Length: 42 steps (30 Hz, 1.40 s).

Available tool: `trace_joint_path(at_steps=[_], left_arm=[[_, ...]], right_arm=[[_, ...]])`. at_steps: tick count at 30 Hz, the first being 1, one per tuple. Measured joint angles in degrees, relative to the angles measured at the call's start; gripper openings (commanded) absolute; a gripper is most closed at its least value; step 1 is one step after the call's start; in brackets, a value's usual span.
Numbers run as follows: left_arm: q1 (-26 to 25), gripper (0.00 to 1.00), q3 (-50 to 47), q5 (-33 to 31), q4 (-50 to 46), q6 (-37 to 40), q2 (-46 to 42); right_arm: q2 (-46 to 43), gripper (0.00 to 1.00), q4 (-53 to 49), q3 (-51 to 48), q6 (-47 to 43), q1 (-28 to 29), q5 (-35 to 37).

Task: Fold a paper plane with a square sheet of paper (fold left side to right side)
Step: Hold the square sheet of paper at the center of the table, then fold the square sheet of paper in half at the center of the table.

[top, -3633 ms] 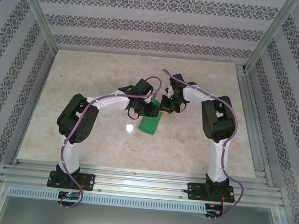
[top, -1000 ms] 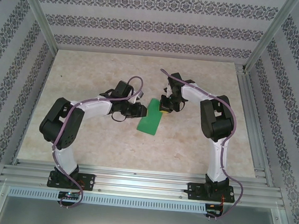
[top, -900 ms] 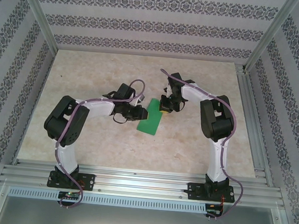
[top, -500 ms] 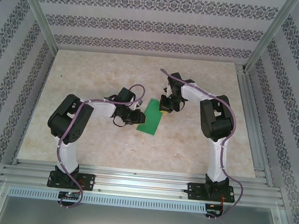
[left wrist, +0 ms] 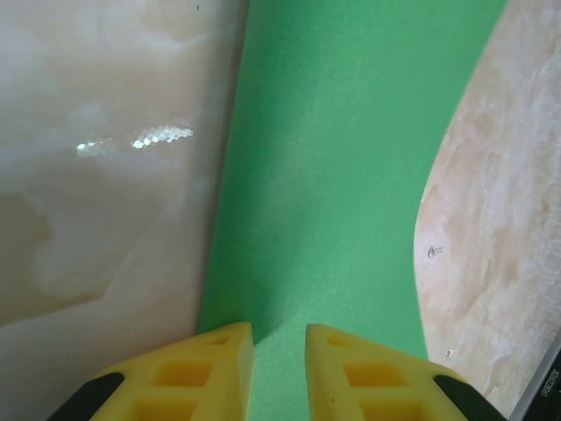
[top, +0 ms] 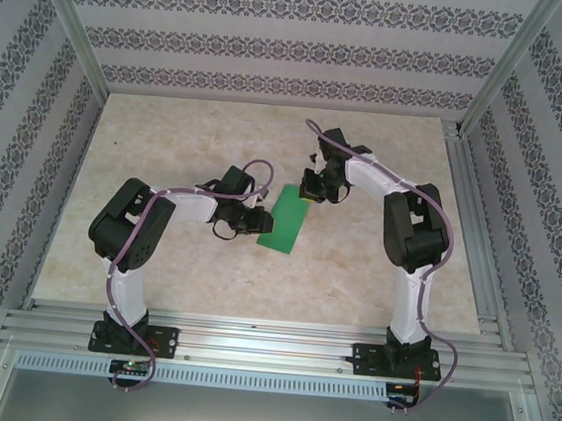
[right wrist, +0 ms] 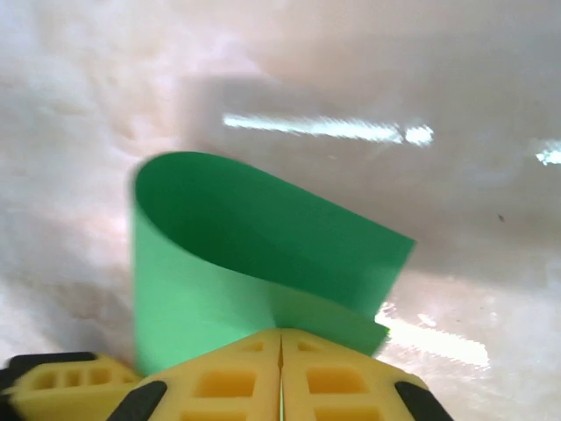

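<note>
green square sheet of paper (right wrist: 263, 263) pinched in clenched right fingers (right wrist: 237, 379); left fingers (left wrist: 206, 373) slightly parted over it.

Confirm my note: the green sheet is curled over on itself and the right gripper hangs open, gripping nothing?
Wrong on the gripper: the right gripper is shut on the square sheet of paper, pinching its curled-over edges. The right wrist view shows it.

Left arm (top: 187, 202) and right arm (top: 374, 177): white links, bulky black joint housings, a lilac cable (top: 258, 164) looped along each, black base plates (top: 129, 336) at the bottom. Left gripper (left wrist: 279, 338) and right gripper (right wrist: 280, 342): yellow wedge fingers (left wrist: 210, 373) with square cut-outs, black backing at the outer edges.
</note>
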Motion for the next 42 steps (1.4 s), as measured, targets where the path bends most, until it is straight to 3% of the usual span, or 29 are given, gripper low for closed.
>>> trace_joint_path(at_steps=[10,18,42], left_arm=[[-0.4,0.23,-0.1,-1.2,0.0,0.1,-0.2],[-0.6,0.22,-0.1,-2.0,-0.2,0.1,-0.2],[-1.2,0.21,0.0,-3.9,-0.7,2.0,-0.3]], right_arm=[[-1.1,0.03,11.3,-6.2,10.3,6.0,-2.7],[0.5,0.03,15.3,-6.6,13.6,7.2,-3.3],[5.6,0.04,15.5,-4.1,14.5,8.2,-3.6]])
